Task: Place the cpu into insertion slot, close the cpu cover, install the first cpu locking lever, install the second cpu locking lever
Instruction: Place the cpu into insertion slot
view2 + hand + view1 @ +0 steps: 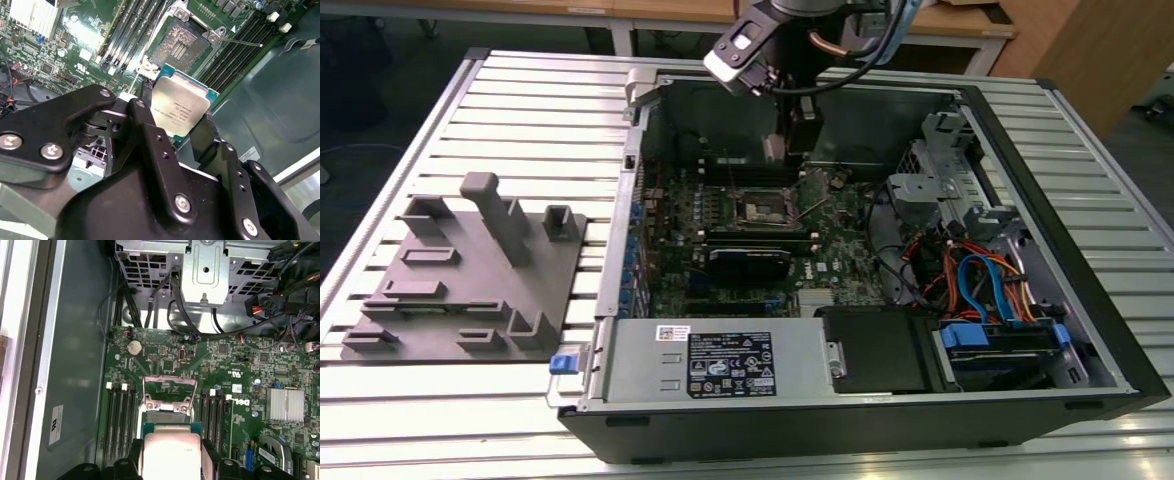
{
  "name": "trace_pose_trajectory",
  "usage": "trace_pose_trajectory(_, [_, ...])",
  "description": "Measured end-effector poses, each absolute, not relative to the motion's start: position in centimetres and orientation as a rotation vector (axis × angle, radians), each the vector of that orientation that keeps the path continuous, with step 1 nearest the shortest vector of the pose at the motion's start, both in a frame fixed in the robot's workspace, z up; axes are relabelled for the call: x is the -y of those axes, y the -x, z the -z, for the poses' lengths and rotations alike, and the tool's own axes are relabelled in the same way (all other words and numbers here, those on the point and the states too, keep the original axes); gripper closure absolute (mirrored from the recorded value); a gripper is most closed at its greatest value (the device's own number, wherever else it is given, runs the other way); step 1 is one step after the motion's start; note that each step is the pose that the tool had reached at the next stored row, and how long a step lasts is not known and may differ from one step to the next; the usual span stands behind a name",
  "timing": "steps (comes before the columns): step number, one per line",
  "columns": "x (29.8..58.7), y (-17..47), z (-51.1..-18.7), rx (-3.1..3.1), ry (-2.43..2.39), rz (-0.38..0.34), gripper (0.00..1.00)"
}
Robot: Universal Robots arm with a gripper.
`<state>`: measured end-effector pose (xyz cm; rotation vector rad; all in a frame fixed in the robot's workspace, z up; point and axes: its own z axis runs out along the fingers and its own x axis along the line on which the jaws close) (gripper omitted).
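My gripper (778, 140) reaches down into the open computer case, above the far part of the green board. Its black fingers (142, 107) are shut on the cpu (181, 107), a silver-topped square chip held by two opposite edges. The first wrist view has the cpu (170, 452) hovering just short of the insertion slot (167, 416), apart from it. The insertion slot (182, 42) lies uncovered, its contact field bare. The cpu cover (169, 389) stands raised as a thin metal frame behind the slot. One thin locking lever (242, 43) sticks out free beside the socket. In the exterior view the slot (765, 208) lies below and nearer than the gripper.
Black memory slots (120, 417) flank the socket on both sides. A finned heat sink (286, 404) sits on the board. A metal drive cage (947, 180) with cables (981, 285) fills the exterior view's right. A grey fixture block (467, 270) lies on the slatted table at its left.
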<state>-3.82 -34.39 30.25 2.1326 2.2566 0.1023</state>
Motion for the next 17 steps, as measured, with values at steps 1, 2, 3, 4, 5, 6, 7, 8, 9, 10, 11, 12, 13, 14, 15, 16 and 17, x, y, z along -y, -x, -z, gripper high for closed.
trace_pose_trajectory(1, [34.40, 3.82, -30.16, -2.256, -2.134, -0.102, 0.46])
trace_pose_trajectory(2, [34.39, 3.82, -30.10, -2.255, -2.134, -0.102, 0.46])
trace_pose_trajectory(3, [34.40, 3.82, -30.07, -2.254, -2.135, -0.102, 0.46])
trace_pose_trajectory(4, [34.40, 3.82, -30.06, -2.254, -2.135, -0.102, 0.46])
trace_pose_trajectory(5, [34.40, 3.83, -30.04, -2.254, -2.135, -0.102, 0.46])
trace_pose_trajectory(6, [34.40, 3.82, -30.03, -2.254, -2.135, -0.102, 0.46])
trace_pose_trajectory(7, [34.40, 3.83, -30.03, -2.254, -2.135, -0.102, 0.46])
trace_pose_trajectory(8, [34.39, 3.82, -30.03, -2.254, -2.135, -0.102, 0.46])
trace_pose_trajectory(9, [34.40, 3.82, -30.03, -2.254, -2.135, -0.102, 0.46])
trace_pose_trajectory(10, [34.39, 3.82, -30.03, -2.254, -2.135, -0.102, 0.46])
trace_pose_trajectory(11, [34.40, 3.82, -30.03, -2.254, -2.135, -0.102, 0.46])
trace_pose_trajectory(12, [34.40, 3.83, -30.03, -2.254, -2.135, -0.102, 0.46])
trace_pose_trajectory(13, [34.40, 3.82, -30.02, -2.254, -2.135, -0.102, 0.46])
trace_pose_trajectory(14, [34.40, 3.82, -30.02, -2.254, -2.135, -0.102, 0.46])
trace_pose_trajectory(15, [34.40, 3.82, -30.02, -2.254, -2.135, -0.102, 0.46])
trace_pose_trajectory(16, [34.39, 3.82, -30.01, -2.254, -2.135, -0.102, 0.46])
trace_pose_trajectory(17, [34.39, 3.82, -30.00, -2.253, -2.136, -0.102, 0.46])
